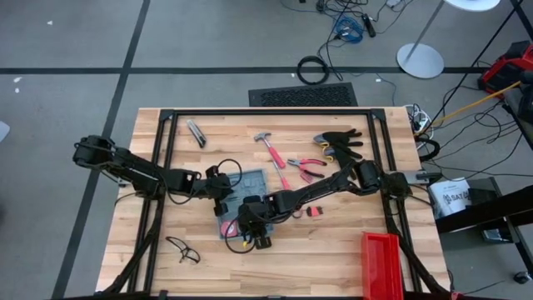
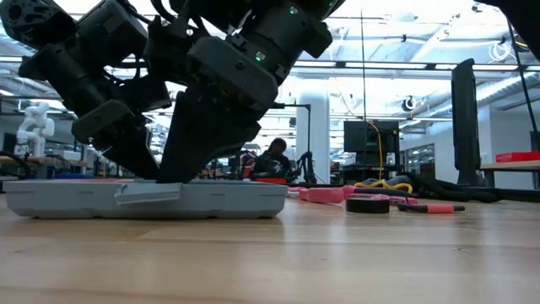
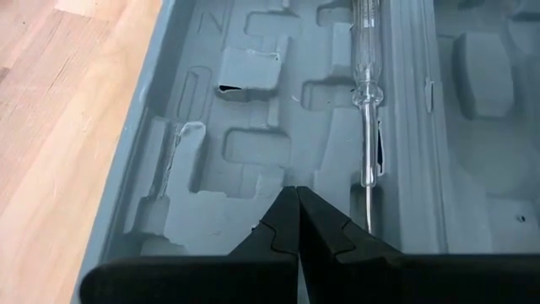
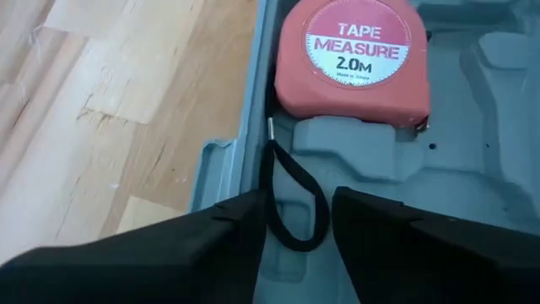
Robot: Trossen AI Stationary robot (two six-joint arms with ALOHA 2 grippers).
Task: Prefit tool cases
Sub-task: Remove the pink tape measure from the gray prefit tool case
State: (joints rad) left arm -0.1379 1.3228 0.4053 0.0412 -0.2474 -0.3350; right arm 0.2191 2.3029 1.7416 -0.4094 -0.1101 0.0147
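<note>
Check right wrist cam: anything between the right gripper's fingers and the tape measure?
Yes. The tape measure's black wrist loop runs from it down into the gap of the open right gripper, over the case's grey tray.

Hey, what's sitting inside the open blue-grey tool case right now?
In the blue-grey plastic tool case: a red tape measure with black wrist loop, and a clear-handled screwdriver. Both arms cover other pockets from above.
</note>
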